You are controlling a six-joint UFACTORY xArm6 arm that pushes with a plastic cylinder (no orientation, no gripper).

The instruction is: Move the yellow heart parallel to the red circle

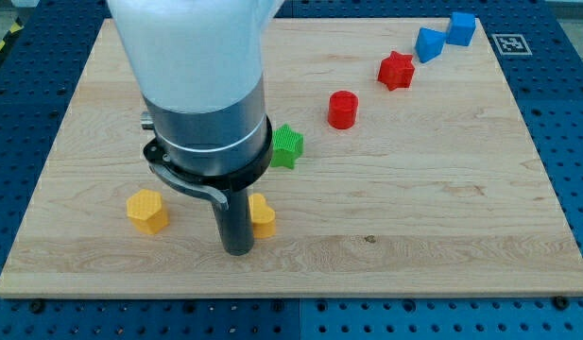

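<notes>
The yellow heart (pixel 264 215) lies on the wooden board (pixel 442 208) at the lower middle, partly hidden by the rod. My tip (pixel 237 250) rests on the board just left of and slightly below the heart, touching or nearly touching it. The red circle (pixel 342 110) stands above and to the right, well apart from the heart and the tip.
A yellow hexagon (pixel 146 211) lies left of the tip. A green star-like block (pixel 287 146) pokes out beside the arm body. A red star (pixel 396 71) and two blue blocks (pixel 429 44) (pixel 462 28) trail toward the top right corner.
</notes>
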